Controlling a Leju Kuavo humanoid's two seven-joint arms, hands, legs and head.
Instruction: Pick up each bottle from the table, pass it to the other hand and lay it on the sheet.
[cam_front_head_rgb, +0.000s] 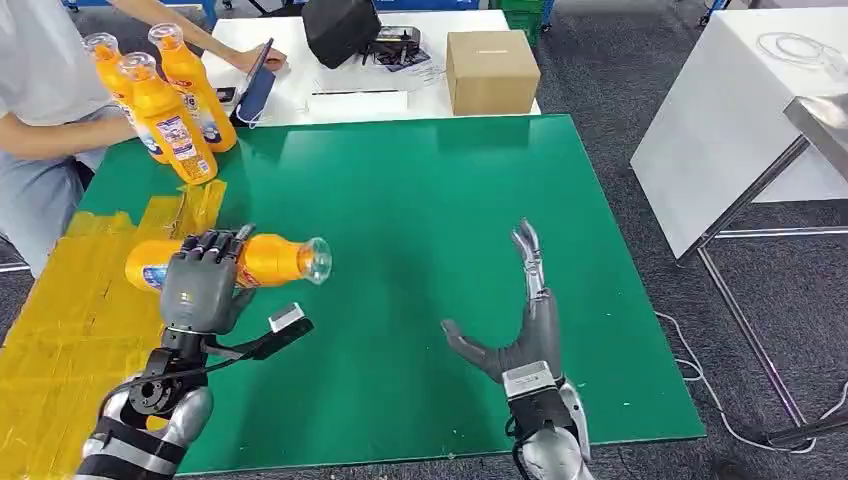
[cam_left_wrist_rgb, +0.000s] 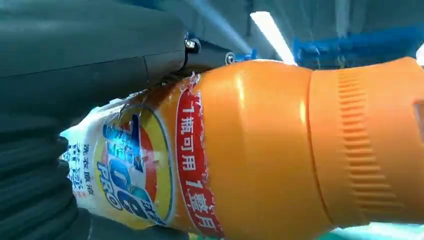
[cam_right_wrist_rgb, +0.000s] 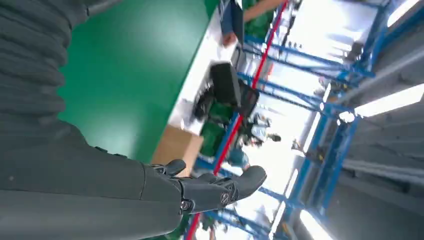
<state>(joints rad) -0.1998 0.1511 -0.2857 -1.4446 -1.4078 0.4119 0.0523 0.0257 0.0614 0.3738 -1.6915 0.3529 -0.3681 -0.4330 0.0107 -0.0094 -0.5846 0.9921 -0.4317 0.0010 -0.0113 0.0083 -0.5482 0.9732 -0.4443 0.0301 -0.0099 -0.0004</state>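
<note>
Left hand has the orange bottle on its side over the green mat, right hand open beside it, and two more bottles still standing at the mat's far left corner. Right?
Not quite: the head view shows three bottles standing there, not two. The rest holds: the left hand grips the orange bottle on its side, the right hand is open.

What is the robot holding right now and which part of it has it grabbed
The left hand holds an orange bottle on its side, gripped around the labelled body, cap end free. The right hand is open and holds nothing.

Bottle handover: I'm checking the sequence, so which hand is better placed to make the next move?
The right hand. It is empty, fingers apart, palm turned toward the bottle that the left hand holds sideways, clear cap pointing at it. Only green table lies between them, so it can likely reach across and take it.
</note>
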